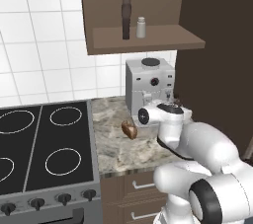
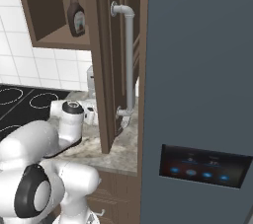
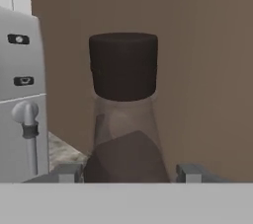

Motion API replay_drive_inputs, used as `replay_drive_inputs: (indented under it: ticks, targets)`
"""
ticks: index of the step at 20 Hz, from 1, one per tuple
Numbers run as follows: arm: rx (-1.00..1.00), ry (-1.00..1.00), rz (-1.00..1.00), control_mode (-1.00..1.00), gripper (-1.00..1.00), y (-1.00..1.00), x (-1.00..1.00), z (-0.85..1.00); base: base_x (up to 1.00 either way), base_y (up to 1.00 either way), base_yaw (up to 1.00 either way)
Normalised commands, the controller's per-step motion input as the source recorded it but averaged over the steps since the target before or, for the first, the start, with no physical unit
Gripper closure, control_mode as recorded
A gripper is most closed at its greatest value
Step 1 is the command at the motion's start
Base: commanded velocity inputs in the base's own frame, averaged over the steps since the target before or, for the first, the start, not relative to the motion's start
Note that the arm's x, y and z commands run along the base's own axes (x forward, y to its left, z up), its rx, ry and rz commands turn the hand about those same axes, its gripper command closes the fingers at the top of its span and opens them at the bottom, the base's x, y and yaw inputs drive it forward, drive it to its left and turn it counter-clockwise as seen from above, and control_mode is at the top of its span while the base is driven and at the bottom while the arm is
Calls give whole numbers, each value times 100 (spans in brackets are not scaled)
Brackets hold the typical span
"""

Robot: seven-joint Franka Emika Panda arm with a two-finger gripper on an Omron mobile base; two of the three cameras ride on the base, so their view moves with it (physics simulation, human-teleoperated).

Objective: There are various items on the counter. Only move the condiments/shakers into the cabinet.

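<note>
In my hand view a dark brown squeeze bottle with a black cap (image 3: 123, 114) fills the centre of the frame, standing upright, with my gripper (image 3: 126, 172) at the bottom edge: one grey fingertip sits just off each side of the bottle's lower body, so the jaws stand about half open and look closed in around it, though I cannot tell from here whether the pads are truly pressing on it. To the left of that frame is the silver coffee machine (image 3: 20, 94), and behind the bottle a brown wooden panel. In the left base view the bottle itself is hidden behind my arm, low and right of centre on the speckled beige-grey stone counter (image 1: 113, 144), beside the coffee machine; a brown roundish food lump (image 1: 129, 129) lies at mid-frame and should stay put. At the top of that view the dark brown wooden wall cabinet (image 1: 148, 40) already holds a tall dark bottle (image 1: 126, 16) and a small whitish-grey cylindrical shaker (image 1: 141, 27) on its shelf. I judge this bottle to be light to moderate in weight, with a smooth, probably slippery plastic wall that may give a little under squeeze. It tapers toward the neck, so I would hold it on the broad lower body, below the shoulder, where the sides look most parallel, and keep it upright on the lift.
</note>
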Motion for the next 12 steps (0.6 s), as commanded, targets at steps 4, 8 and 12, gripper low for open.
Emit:
replay_drive_inputs:
  ticks: [4,8,12]
  targets:
    - [-6,-21,-2,-100,100,24,-26,100,0,0,0]
    - [-1,-9,0,-100,100,26,-8,100,0,0,0]
    - [0,0,-3,-100,100,26,-8,100,0,0,0]
